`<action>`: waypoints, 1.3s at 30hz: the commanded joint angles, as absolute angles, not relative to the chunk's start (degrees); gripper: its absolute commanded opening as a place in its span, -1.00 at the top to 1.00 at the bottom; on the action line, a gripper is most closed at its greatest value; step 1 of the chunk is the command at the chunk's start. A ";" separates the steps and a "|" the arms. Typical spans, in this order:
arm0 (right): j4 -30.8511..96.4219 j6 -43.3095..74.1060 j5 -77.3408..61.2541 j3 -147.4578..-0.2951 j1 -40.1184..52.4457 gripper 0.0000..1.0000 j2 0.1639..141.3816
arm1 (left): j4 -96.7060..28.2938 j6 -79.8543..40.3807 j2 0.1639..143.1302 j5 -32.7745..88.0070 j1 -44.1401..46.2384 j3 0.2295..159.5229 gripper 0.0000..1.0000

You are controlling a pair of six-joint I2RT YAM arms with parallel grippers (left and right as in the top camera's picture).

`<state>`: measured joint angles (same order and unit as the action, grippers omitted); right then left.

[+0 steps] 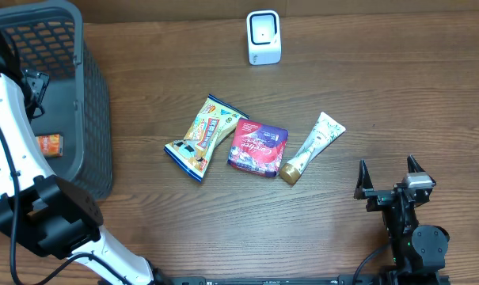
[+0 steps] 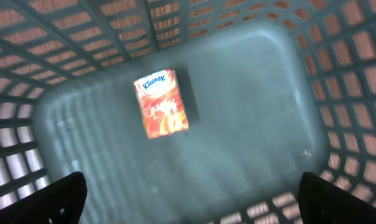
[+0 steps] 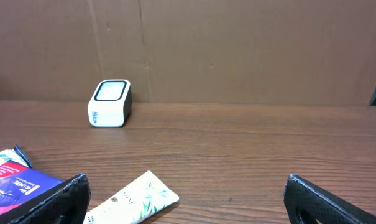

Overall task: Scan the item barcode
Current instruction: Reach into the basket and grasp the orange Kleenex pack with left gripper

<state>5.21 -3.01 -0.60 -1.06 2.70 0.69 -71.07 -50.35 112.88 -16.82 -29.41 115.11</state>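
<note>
The brown wooden worktop carries five things. A pink packet lies near its middle. A yellow snack bag lies against the packet's left edge, and a cream tube lies just beside its right edge. A white scanner stands well beyond the packet. A dark mesh basket sits far to the packet's left.

The table is brown wood grain, the basket a dark grey lattice, the scanner white. The tissue pack is orange-red with a white top, the snack bag yellow edged in blue, the pouch magenta, the tube white with green leaves and a gold cap.
</note>
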 commanded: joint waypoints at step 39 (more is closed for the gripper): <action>4.84 -3.07 -0.05 -0.47 2.50 -1.00 0.16 | -40.42 -57.87 120.73 -23.99 -30.76 86.94 -0.81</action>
